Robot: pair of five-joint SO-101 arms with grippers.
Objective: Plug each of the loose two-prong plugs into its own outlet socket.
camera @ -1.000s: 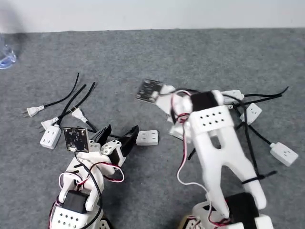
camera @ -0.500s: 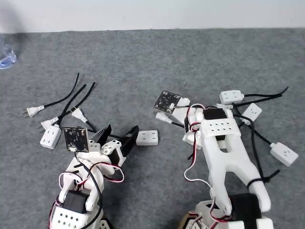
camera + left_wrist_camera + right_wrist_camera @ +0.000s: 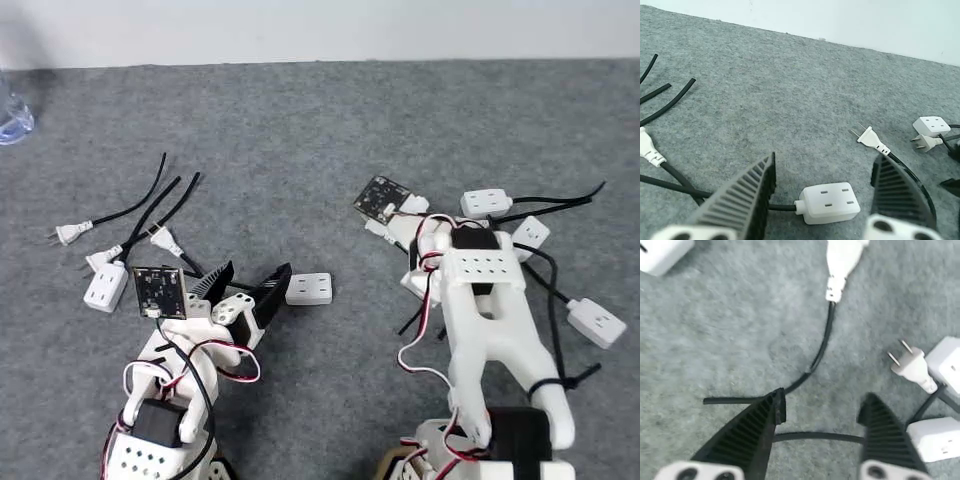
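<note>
One camera high, two low.
Overhead looks down from six o'clock; wrist cameras sit close, left's sharing the socket (image 3: 308, 288).

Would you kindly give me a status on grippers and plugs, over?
Left gripper open, white rectangular outlet socket just ahead. Right gripper open, empty, loose white two-prong plug nearby. Thin black cord under it.

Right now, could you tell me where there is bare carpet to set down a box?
The far middle carpet is free, from the loose plugs across to the right arm, back to the wall. Crowded: sockets beside the right arm and around the left tool.
</note>
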